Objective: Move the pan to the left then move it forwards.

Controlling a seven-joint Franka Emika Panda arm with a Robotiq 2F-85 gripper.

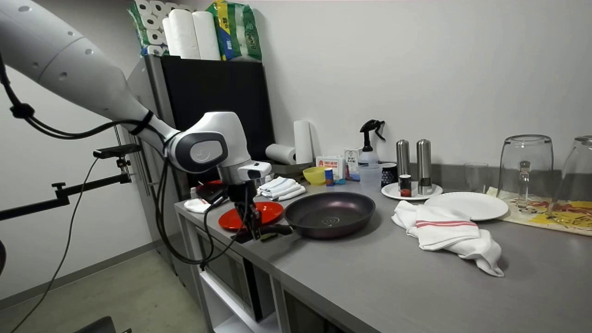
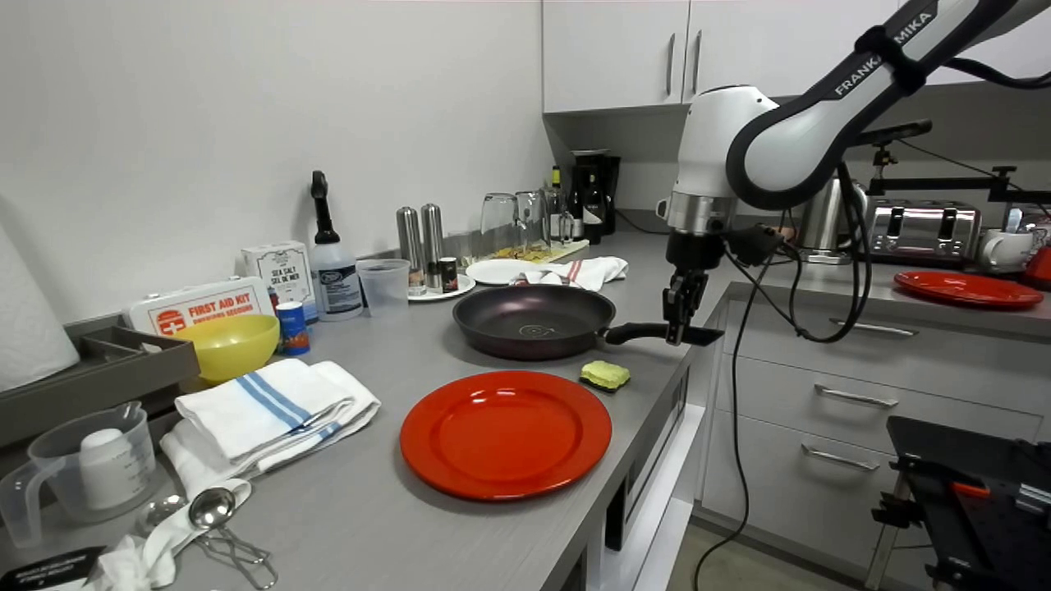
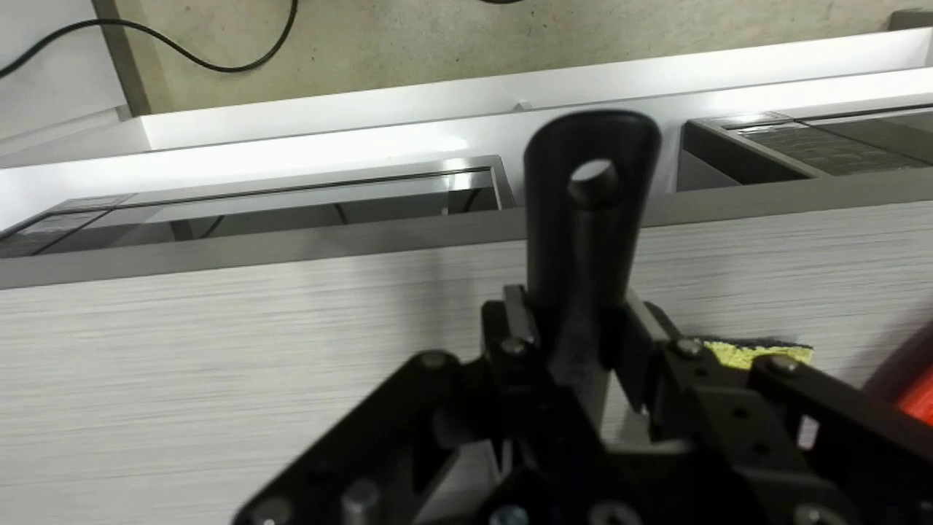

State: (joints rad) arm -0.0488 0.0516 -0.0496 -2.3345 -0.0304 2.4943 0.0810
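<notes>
The pan (image 1: 329, 217) is large, round and dark. It sits upright on the grey counter in both exterior views (image 2: 534, 322), its long black handle (image 2: 636, 332) pointing to the counter's front edge. My gripper (image 2: 677, 332) is over the handle near its free end. In the wrist view the handle (image 3: 589, 226), with a hole in its end, passes between the fingers (image 3: 579, 306), and both finger pads press against its sides. The gripper (image 1: 252, 231) is shut on the handle. The pan's body is out of the wrist view.
A red plate (image 2: 505, 435) and a yellow sponge (image 2: 605, 376) lie close to the pan. White towels (image 1: 446, 231) (image 2: 263, 410), a white plate (image 1: 467, 206), salt and pepper mills (image 1: 423, 166) and a spray bottle (image 2: 335, 279) stand or lie around it. The wall is behind.
</notes>
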